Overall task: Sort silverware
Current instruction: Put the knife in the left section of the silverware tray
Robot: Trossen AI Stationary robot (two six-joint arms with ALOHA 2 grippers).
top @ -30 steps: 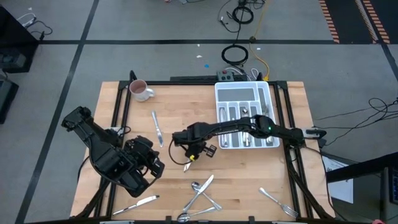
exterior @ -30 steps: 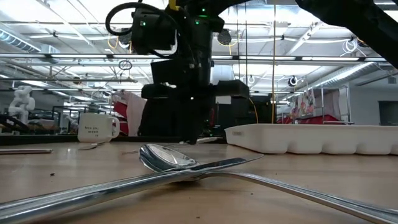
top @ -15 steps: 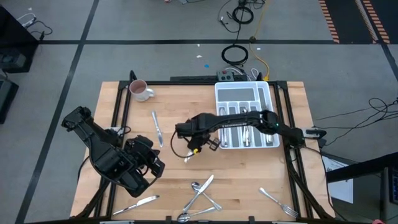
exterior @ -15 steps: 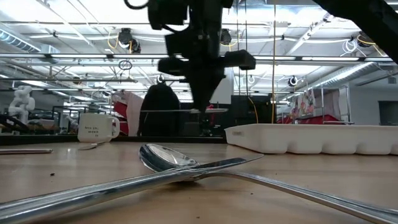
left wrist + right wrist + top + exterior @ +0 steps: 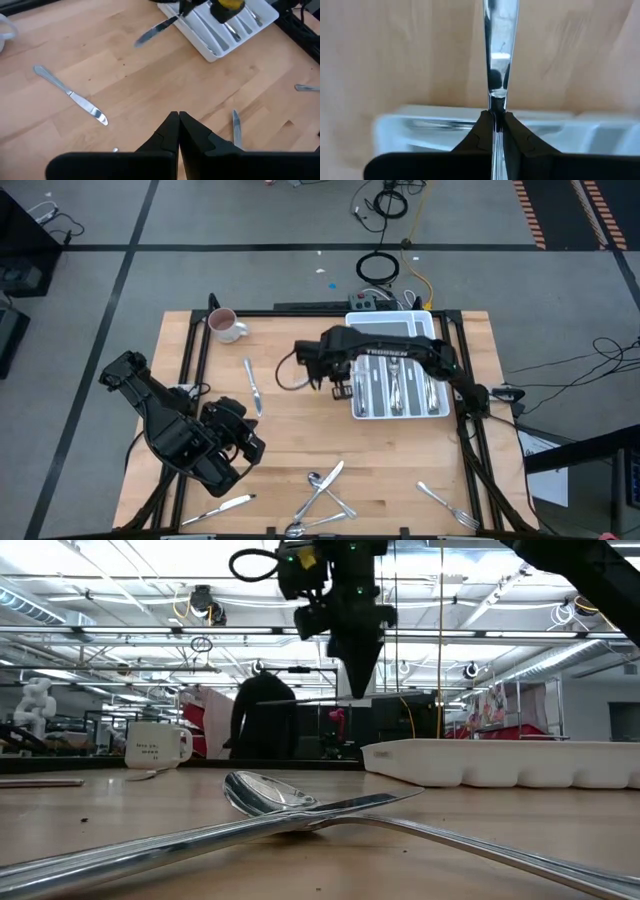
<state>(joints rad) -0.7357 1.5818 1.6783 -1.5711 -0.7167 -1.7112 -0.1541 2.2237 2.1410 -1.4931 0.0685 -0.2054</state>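
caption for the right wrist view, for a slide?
Right gripper shut on a knife, carried above the white cutlery tray.

The high view looks straight down on the whole bench [image 5: 400, 440]. The low view sits at bench height, very near a spoon [image 5: 265, 792], facing the room. Each wrist view looks forward past its own end effector, the right one close up. High, low and left wrist views share the tray [image 5: 395, 375] beside the right end effector [image 5: 335, 385].

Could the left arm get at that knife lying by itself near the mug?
Probably yes. The left gripper hangs over bare table with shut, empty jaws, and the knife lies flat and alone just beyond it. The right gripper is off by the tray.
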